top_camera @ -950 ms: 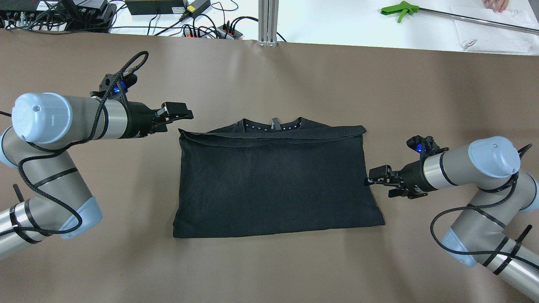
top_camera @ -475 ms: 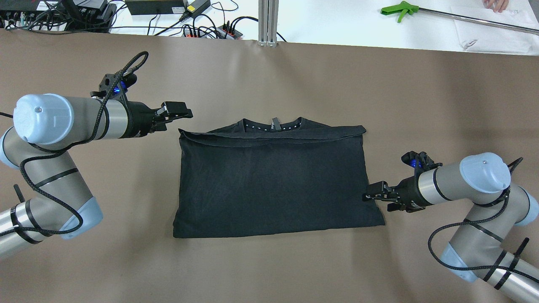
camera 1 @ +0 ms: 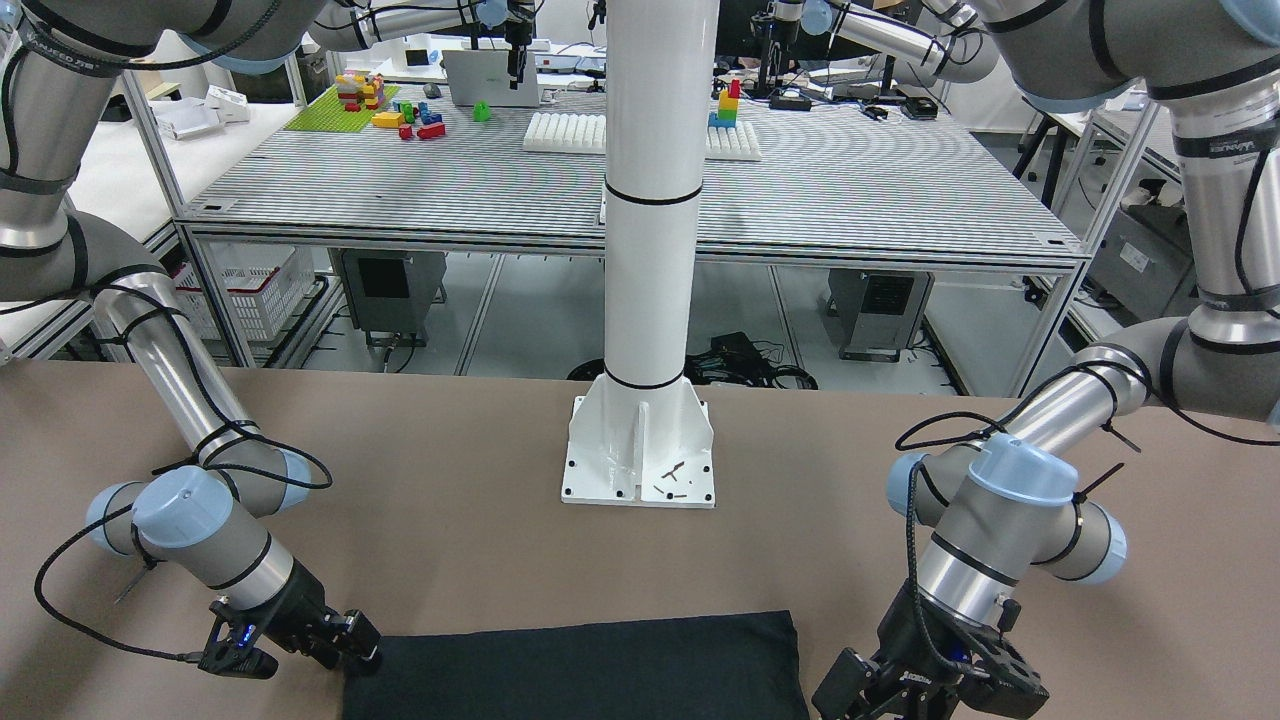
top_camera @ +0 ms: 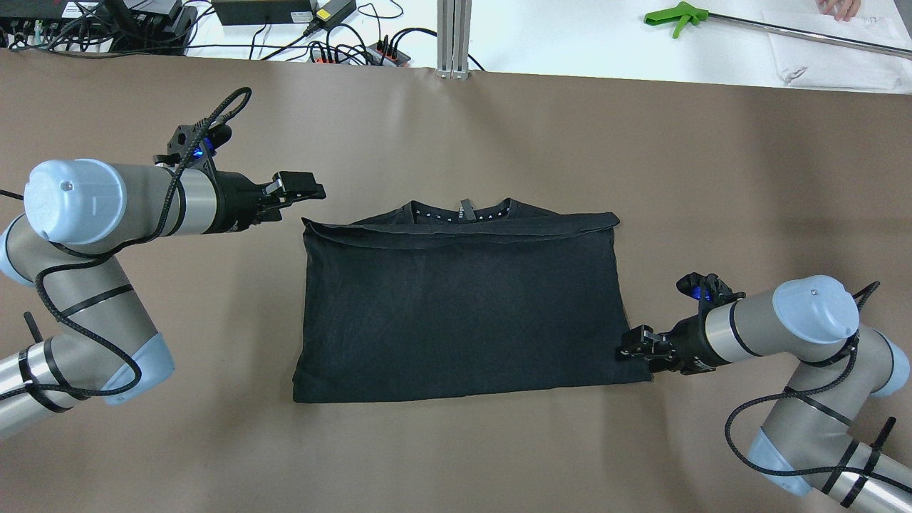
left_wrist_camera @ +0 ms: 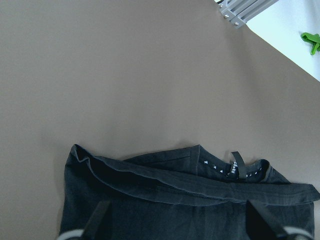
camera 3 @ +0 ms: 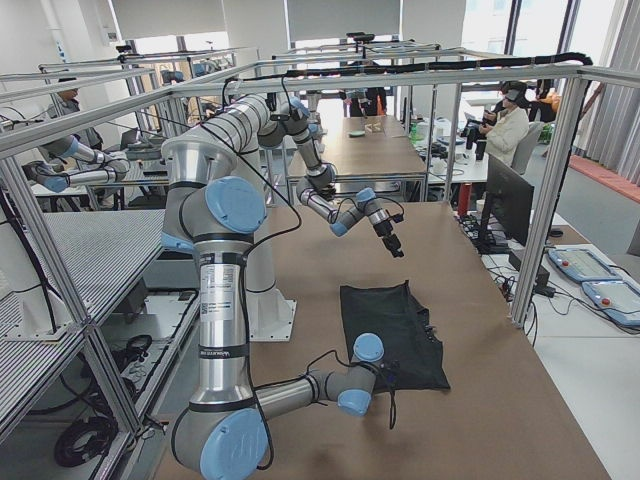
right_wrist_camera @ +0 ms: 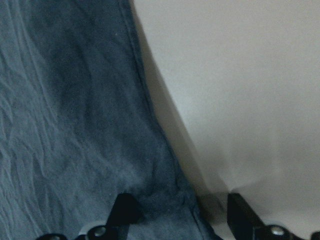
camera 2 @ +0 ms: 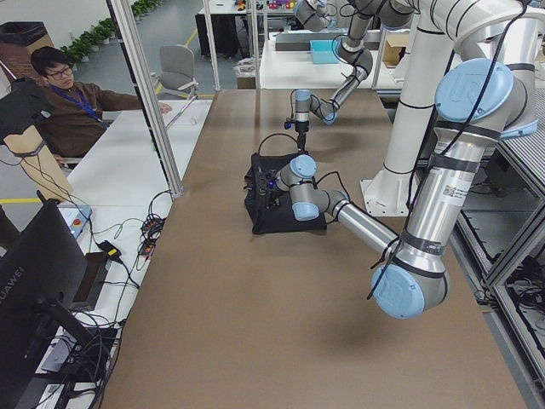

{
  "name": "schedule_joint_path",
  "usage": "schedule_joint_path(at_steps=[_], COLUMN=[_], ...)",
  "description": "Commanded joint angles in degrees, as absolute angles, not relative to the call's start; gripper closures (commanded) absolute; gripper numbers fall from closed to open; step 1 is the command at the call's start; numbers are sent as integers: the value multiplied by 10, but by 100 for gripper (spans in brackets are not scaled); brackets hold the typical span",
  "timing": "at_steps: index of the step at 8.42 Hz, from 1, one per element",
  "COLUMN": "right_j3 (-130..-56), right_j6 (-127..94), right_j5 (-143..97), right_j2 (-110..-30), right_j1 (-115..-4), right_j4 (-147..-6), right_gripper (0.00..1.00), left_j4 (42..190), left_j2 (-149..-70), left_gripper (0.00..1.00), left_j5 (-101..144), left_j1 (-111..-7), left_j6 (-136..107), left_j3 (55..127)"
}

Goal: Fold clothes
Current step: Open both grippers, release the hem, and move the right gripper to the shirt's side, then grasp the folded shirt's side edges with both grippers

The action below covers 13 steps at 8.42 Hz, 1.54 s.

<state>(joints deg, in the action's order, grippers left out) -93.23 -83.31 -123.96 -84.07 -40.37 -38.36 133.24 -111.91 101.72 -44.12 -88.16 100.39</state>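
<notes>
The limp, light shirt (top_camera: 456,306), folded flat mid-desk (top_camera: 456,442), wants pinching at its corners: right claw (top_camera: 627,348) spread astride its near right edge, left claw (top_camera: 313,188) spread just off the far left corner.

The brown table (top_camera: 456,456) carries the folded black garment (top_camera: 463,313).

- Black shirt (top_camera: 459,299) lies folded flat on the brown table (top_camera: 456,128).
- Left gripper (top_camera: 303,187) is just beside its far-left corner.
- Right gripper (top_camera: 630,349) meets its right edge.
</notes>
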Motion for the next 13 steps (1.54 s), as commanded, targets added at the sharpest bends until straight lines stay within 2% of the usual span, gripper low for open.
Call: schedule_joint_path(at_steps=[1, 2, 3, 6, 11, 12, 13], right_j3=[-935, -946, -977, -1015, -1109, -1117, -1117], right_j6=[-838, -838, -838, -838, -838, -838, -838], right_j5=[-1223, -1227, -1233, -1241, -1238, -1238, -1235], right_j2=[-841, -843, -855, -867, -847, -848, -847], right_j1=[-383, -382, -382, -370, -231, -222, -221], right_j4=[-383, -383, -385, -388, -389, -388, -387], right_gripper=[58, 93, 100, 100, 100, 97, 14], left_j4=[1332, 1332, 1332, 1333, 1333, 1334, 1334], left_j2=[-1117, -1117, -1118, -1118, -1114, -1101, -1094], left_gripper=[6, 6, 6, 6, 6, 6, 6], left_j5=[1006, 1006, 1006, 1008, 1005, 1005, 1005], left_j1=[-441, -441, -441, -444, -445, -444, -445], left_j6=[-882, -882, -882, -875, -864, -864, -864], left_j3=[1005, 1005, 1006, 1005, 1005, 1007, 1008])
